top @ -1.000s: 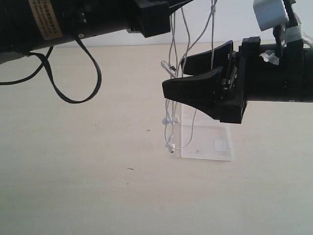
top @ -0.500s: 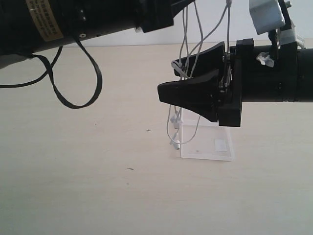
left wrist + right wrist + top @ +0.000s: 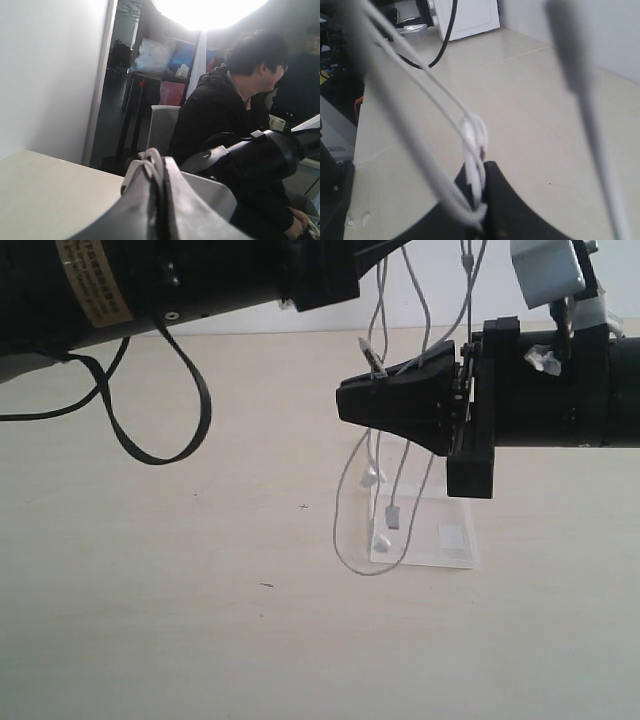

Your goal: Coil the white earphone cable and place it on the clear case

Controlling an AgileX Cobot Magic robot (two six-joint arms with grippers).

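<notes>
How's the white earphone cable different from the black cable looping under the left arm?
The white earphone cable is very thin; the black cable is much thicker. The white earphone cable hangs in several strands; the black cable makes one wide loop. Both hang loose in curves.

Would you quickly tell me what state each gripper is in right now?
Left gripper: jaws closed on the white earphone cable.
Right gripper: jaws closed on the same cable.
</notes>
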